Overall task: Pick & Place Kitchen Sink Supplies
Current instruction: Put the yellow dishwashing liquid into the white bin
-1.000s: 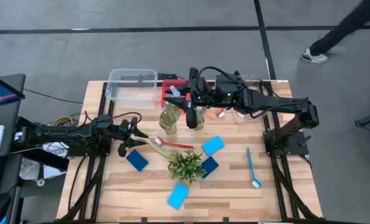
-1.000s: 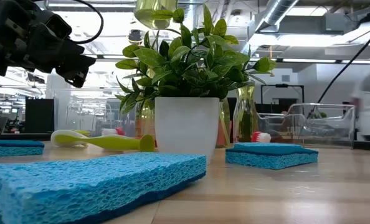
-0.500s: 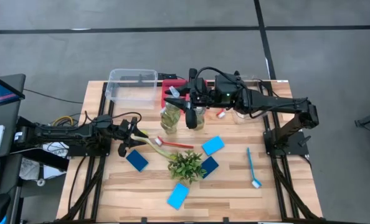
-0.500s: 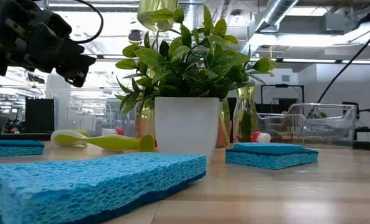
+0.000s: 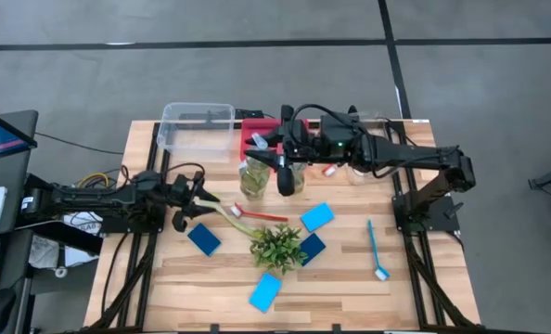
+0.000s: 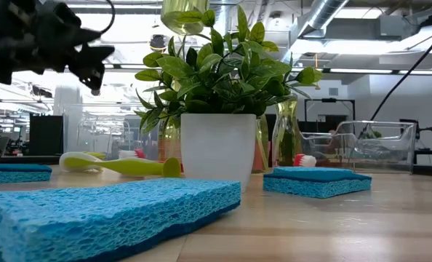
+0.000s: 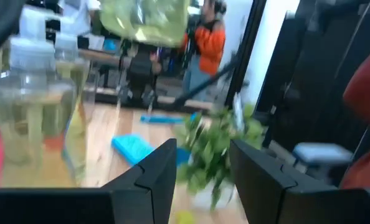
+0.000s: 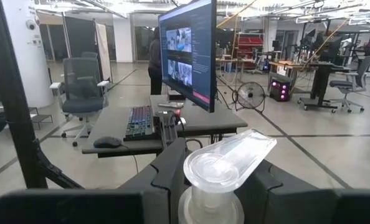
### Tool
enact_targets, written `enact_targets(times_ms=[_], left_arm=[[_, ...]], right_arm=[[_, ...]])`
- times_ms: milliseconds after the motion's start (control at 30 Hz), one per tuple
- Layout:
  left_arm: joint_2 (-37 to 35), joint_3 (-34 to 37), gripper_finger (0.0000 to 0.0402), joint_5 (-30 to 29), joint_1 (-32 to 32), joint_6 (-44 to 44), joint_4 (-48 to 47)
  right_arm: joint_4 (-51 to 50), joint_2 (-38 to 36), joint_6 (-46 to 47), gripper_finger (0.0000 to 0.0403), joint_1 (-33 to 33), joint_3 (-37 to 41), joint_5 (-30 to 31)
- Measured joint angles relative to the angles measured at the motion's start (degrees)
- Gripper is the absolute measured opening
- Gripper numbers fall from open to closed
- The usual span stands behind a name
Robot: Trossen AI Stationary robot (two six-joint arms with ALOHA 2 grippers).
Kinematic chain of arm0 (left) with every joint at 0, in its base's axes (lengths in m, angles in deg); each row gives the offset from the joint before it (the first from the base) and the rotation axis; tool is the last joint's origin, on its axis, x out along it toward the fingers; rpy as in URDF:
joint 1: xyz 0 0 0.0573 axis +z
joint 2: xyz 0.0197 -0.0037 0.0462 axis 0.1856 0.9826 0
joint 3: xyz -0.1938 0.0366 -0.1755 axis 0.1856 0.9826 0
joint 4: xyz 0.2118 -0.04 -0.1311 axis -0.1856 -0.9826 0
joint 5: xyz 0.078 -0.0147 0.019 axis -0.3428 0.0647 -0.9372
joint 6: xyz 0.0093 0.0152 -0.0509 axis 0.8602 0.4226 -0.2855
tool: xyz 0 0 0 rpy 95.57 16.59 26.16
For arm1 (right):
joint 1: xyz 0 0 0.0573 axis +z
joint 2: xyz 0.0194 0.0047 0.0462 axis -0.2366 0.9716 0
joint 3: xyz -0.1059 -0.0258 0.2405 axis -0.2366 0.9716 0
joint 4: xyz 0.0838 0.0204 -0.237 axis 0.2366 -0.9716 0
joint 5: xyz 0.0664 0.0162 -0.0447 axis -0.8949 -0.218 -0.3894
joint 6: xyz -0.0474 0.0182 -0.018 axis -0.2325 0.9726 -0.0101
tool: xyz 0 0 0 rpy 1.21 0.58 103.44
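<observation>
The right gripper (image 8: 213,186) pinches a small clear bottle of yellow-green liquid (image 5: 257,141) by its neck, lifted above the red bin (image 5: 253,128) at the table's far edge. The left gripper (image 7: 200,168), fingers spread and empty, hangs near the yellow long-handled brush (image 5: 222,209).

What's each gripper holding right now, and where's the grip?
Right gripper clamps a clear bottle at its neck, under the cap. Left gripper is open, empty.

Left hand (image 5: 185,206) well above table's left side, fingers parted, right hand (image 5: 261,144) raised mid-table, fingers clamped.
</observation>
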Motion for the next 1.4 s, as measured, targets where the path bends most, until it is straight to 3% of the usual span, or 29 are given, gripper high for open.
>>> enact_targets(times_ms=[167, 467, 1067, 1400], left_arm=[[0.0, 0.0, 0.0150, 0.0, 0.0, -7.8, 7.6], [0.0, 0.0, 0.0150, 0.0, 0.0, -7.2, 14.4], [0.0, 0.0, 0.0150, -0.1, 0.0, -10.6, 15.1], [1.8, 0.0, 0.0171, -5.0, 0.0, -10.5, 15.1]], right_arm=[[-1.7, 0.0, 0.0, 0.0094, 0.0, 0.0, 0.0], [-2.3, 0.0, 0.0, 0.0094, 0.0, 0.0, 0.0], [-2.3, 0.0, 0.0, 0.0094, 0.0, 0.0, 0.0], [-2.4, 0.0, 0.0, 0.0094, 0.0, 0.0, 0.0]])
